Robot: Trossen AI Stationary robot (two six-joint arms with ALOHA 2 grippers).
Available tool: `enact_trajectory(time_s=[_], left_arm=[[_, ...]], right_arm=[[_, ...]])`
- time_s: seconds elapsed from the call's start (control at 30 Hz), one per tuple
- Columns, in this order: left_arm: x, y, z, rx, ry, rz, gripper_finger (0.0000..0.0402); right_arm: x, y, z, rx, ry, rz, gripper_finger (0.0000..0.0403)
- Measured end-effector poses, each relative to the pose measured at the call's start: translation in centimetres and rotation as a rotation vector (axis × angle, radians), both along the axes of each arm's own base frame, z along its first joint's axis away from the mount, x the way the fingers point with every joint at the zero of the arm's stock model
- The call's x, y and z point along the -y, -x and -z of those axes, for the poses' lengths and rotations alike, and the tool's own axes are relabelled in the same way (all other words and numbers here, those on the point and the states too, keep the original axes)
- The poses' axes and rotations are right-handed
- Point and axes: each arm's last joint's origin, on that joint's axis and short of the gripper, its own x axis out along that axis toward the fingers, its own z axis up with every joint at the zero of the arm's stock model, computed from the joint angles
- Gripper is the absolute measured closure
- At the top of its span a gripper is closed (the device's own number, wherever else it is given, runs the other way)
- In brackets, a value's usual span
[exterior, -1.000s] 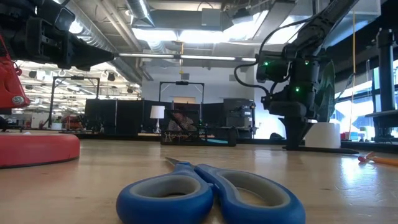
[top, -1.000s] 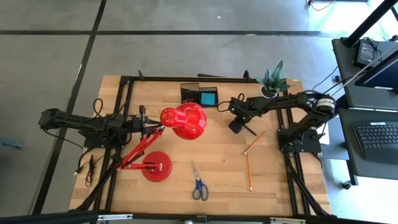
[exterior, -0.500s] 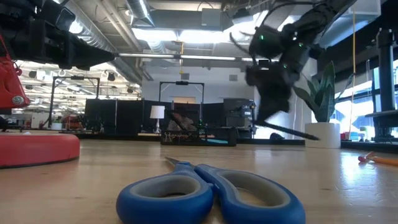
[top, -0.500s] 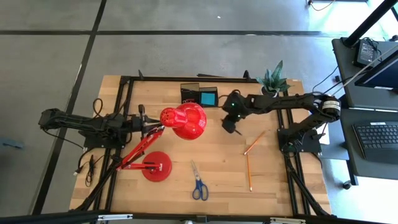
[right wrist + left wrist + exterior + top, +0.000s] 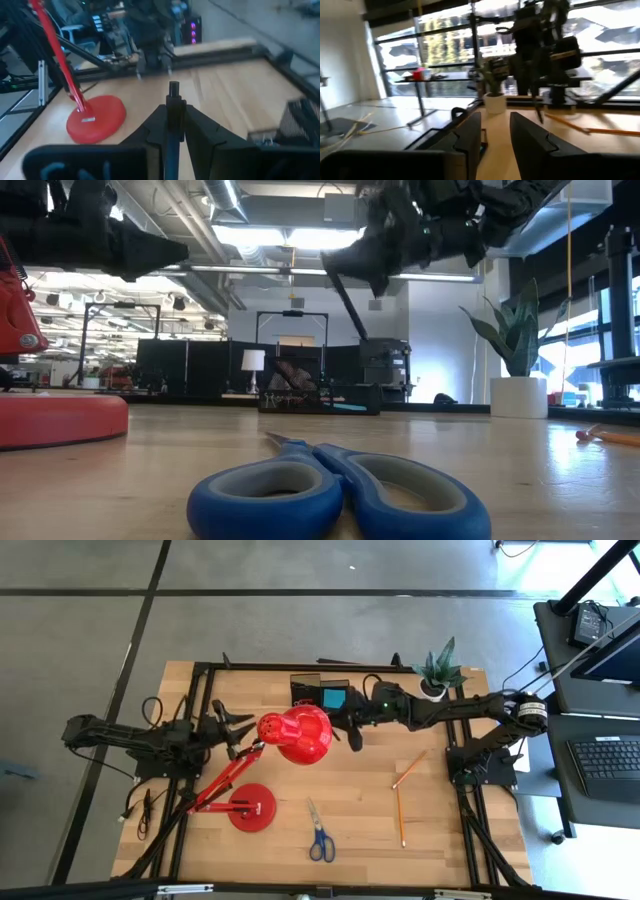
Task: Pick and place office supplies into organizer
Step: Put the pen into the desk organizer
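My right gripper point(image 5: 352, 732) point(image 5: 172, 114) hovers between the red lamp's head and the organizer point(image 5: 319, 692), shut on a slim black pen point(image 5: 351, 308). The organizer is a black box at the table's far edge with a small blue block point(image 5: 335, 697) in it. My left gripper point(image 5: 233, 729) point(image 5: 495, 145) is open, just left of the lamp's head. Blue-handled scissors point(image 5: 319, 832) point(image 5: 335, 495) lie flat near the table's near edge. Two wooden pencils point(image 5: 408, 769) point(image 5: 400, 815) lie flat on the table's right part. My right gripper pinches the black pen between its two fingers point(image 5: 159, 122), and one end of the pen point(image 5: 173, 90) sticks out past them. The pen is lifted clear of the table. In the low view it hangs slanting below the gripper point(image 5: 378, 260).
A red desk lamp stands with its head point(image 5: 297, 734) mid-table and its round base point(image 5: 251, 807) point(image 5: 95, 117) nearer the near-left. A potted green plant point(image 5: 437, 670) stands at the far right corner. Bare wood shows between the scissors and the pencils.
My right gripper has risen from the table's right-middle and travelled left and slightly far, toward the organizer. The pen, lying on the table a second ago, first tipped up at one end and now hangs clear. My left gripper's fingers have spread apart.
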Motion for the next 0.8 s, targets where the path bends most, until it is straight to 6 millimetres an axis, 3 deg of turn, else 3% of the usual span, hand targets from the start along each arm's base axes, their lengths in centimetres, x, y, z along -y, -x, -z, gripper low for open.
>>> enact_trajectory(time_s=[0.4,0.63,0.8], left_arm=[[0.3,-0.7,1.0,-0.011,0.234,0.123,0.0254],[0.4,-1.6,0.3,0.075,0.208,0.129,0.0253],[0.5,-3.0,0.3,-0.004,0.202,0.139,0.0248]], right_arm=[[-0.8,-1.1,-0.1,0.127,0.107,-0.044,0.0345],[-0.6,-2.1,1.1,0.173,0.099,-0.039,0.0345],[-0.5,-2.7,1.6,0.232,0.097,-0.035,0.0345]])
